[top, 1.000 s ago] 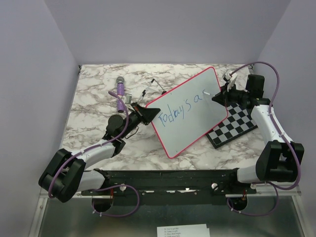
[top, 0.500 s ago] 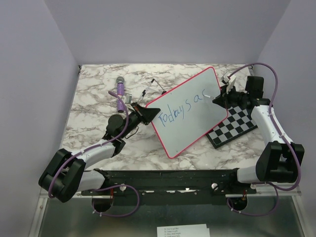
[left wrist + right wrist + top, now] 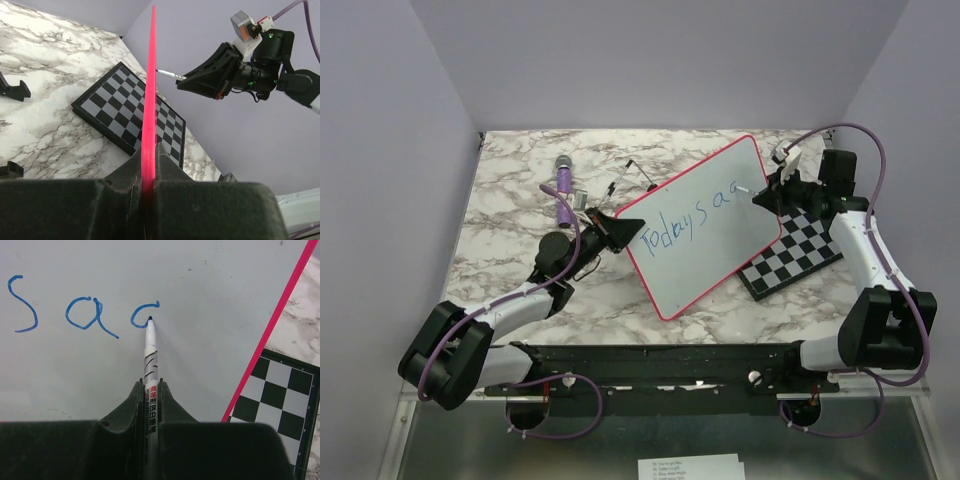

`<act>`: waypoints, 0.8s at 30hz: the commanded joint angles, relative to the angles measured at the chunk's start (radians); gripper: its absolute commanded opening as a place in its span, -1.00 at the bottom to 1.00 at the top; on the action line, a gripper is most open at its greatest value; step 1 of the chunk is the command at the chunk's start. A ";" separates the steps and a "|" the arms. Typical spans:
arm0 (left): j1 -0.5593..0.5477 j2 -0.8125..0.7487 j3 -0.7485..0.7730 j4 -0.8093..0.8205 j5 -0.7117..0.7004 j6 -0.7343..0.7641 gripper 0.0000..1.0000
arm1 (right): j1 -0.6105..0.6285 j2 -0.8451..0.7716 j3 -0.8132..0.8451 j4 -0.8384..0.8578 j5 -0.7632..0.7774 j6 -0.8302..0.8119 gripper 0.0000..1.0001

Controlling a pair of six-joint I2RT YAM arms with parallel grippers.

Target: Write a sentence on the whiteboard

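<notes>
The whiteboard (image 3: 710,245), white with a pink-red rim, lies tilted in the middle of the table. Blue writing (image 3: 685,222) on it reads "Today's a" plus a fresh open loop. My left gripper (image 3: 623,231) is shut on the board's left rim, seen edge-on in the left wrist view (image 3: 148,90). My right gripper (image 3: 758,197) is shut on a whiteboard marker (image 3: 150,352). The marker's tip touches the board at the right end of the newest blue loop (image 3: 145,312).
A black-and-white chessboard (image 3: 800,250) lies under the whiteboard's right edge, also in the left wrist view (image 3: 120,117). A purple microphone-like object (image 3: 563,185) and thin black and white pieces (image 3: 625,178) lie at the back left of the marble table (image 3: 510,250).
The marker tip has drawn more of the new letter after "a": the open curve has grown into a rounder, still open loop. The left gripper and board have not moved.
</notes>
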State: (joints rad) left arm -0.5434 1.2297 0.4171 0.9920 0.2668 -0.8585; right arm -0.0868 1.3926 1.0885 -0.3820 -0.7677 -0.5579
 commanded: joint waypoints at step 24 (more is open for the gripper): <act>-0.006 -0.022 0.032 0.105 0.046 -0.001 -1.00 | -0.002 -0.043 -0.081 -0.027 0.071 -0.076 -0.99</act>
State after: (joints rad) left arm -0.5430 1.2297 0.4171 0.9897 0.2665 -0.8619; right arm -0.0872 1.3788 1.0546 -0.3531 -0.7330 -0.5777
